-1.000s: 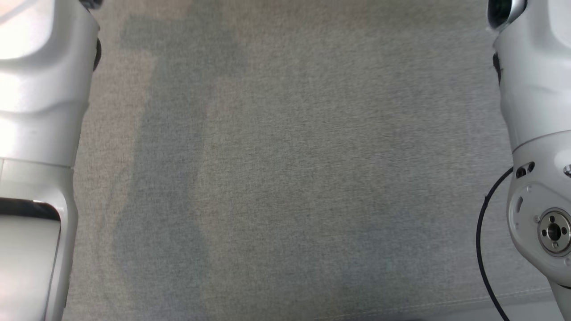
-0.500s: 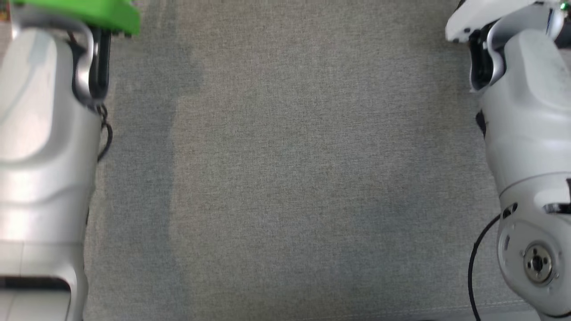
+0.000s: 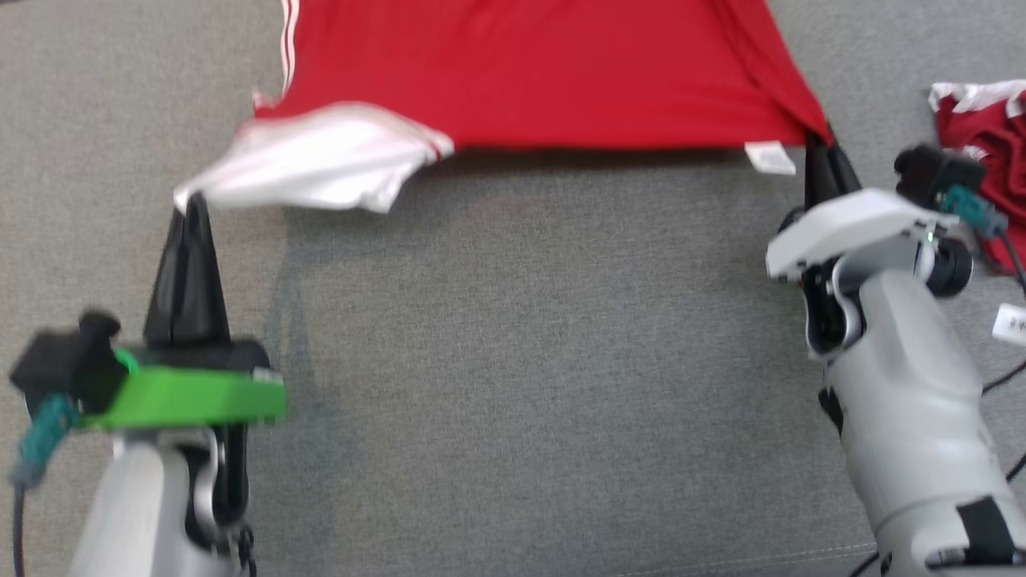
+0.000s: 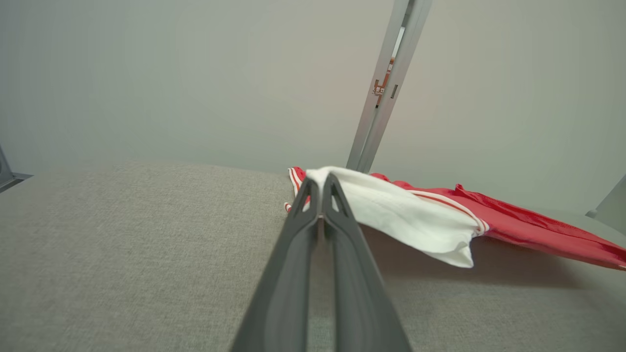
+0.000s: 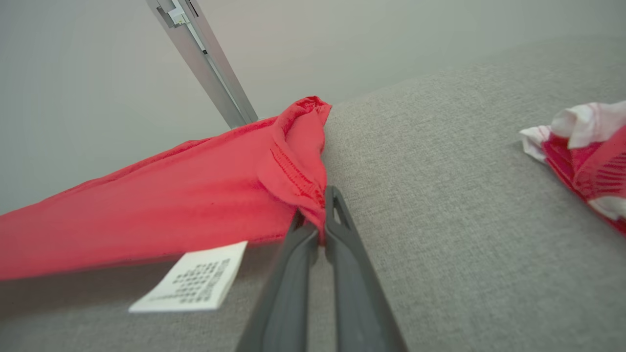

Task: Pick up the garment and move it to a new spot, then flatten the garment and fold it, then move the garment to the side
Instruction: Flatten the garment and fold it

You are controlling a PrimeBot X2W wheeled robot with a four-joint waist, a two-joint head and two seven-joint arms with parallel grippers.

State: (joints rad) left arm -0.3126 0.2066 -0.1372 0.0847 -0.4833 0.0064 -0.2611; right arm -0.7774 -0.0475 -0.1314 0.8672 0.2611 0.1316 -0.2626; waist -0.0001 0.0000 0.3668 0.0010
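Red garment (image 3: pixel 529 72) newly in view, corners in tight-closed left tool (image 3: pixel 191 202) and right tool (image 3: pixel 819 144).

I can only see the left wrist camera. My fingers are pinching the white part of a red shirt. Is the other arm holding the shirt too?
Observer: Yes. In the right wrist view, the right gripper is shut on a red corner of the garment.
Operator: Is anything else lying around?
Observer: A bunched red-and-white cloth lies off to the robot's right, apart from the garment.
Operator: Does the shirt have a tag?
Observer: Yes, a white label hangs from the hem, close to that right-hand grip.
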